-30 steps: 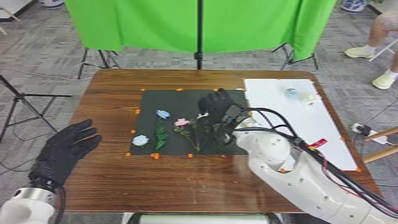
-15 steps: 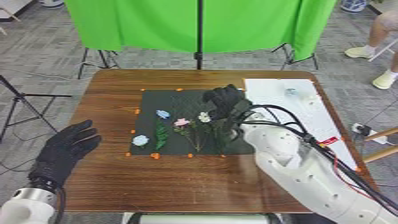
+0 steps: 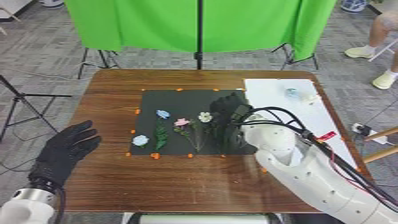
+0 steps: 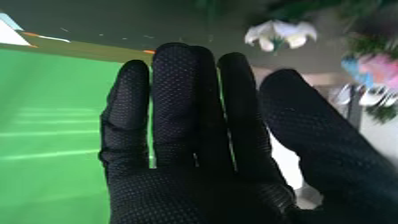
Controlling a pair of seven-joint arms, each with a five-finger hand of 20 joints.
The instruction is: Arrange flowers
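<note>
The white flower [image 3: 205, 117] lies on the black mat [image 3: 173, 102], just left of the right hand [image 3: 227, 111], whose fingers are straight, thumb spread apart. Further left are the pink flower [image 3: 182, 122], then two blue flowers [image 3: 163, 114]. Over on the white board [image 3: 274, 110] I see two small pale things [image 3: 291, 92]; whether they're containers, I can't tell. By the worktop's [image 3: 169, 185] left edge, the left hand [image 3: 62, 151] is open, fingers relaxed.
</note>
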